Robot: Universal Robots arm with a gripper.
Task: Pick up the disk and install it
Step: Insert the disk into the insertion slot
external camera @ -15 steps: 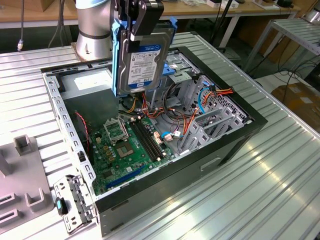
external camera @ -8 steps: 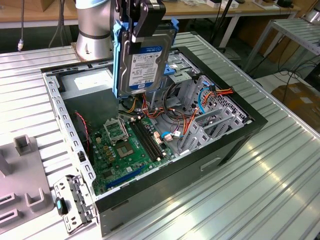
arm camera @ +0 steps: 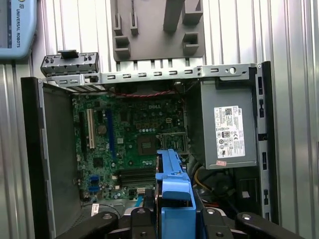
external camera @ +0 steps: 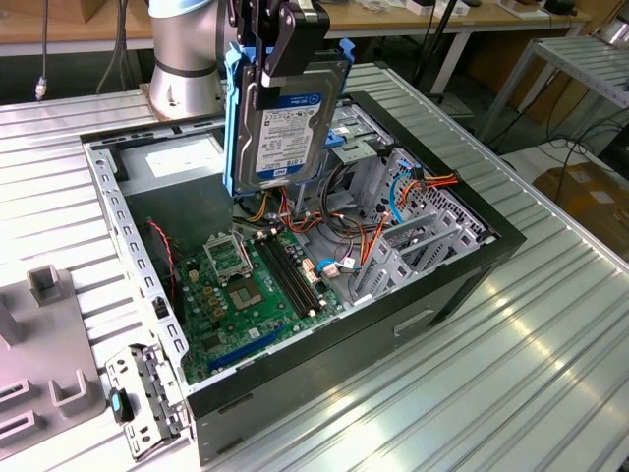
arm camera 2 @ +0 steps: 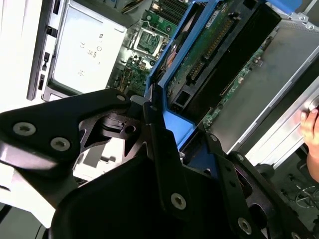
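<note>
Open black case [external camera: 393,324] lies on side on slatted metal table [external camera: 511,354]. Green motherboard [external camera: 246,285] on case floor, bare CPU socket [external camera: 228,258] near middle. Silver power supply [arm camera: 229,129] in one corner, labelled face showing. Orange cables [external camera: 369,241] run between board and grey drive cage [external camera: 393,177]. Thin red wire [external camera: 162,251] along perforated case rail. Outside case, on exterior view's left: grey fixture plate [external camera: 39,334] with raised blocks; small metal bracket [external camera: 147,393] just beside case corner. Cardboard box [external camera: 590,192] on floor, exterior view's right.

I am seeing the exterior view's edge cutting off the black gripper [external camera: 283,61]; the blue-railed silver-grey rectangular disk [external camera: 280,133] is partly hiding coloured wiring [external camera: 257,208] beyond.
</note>
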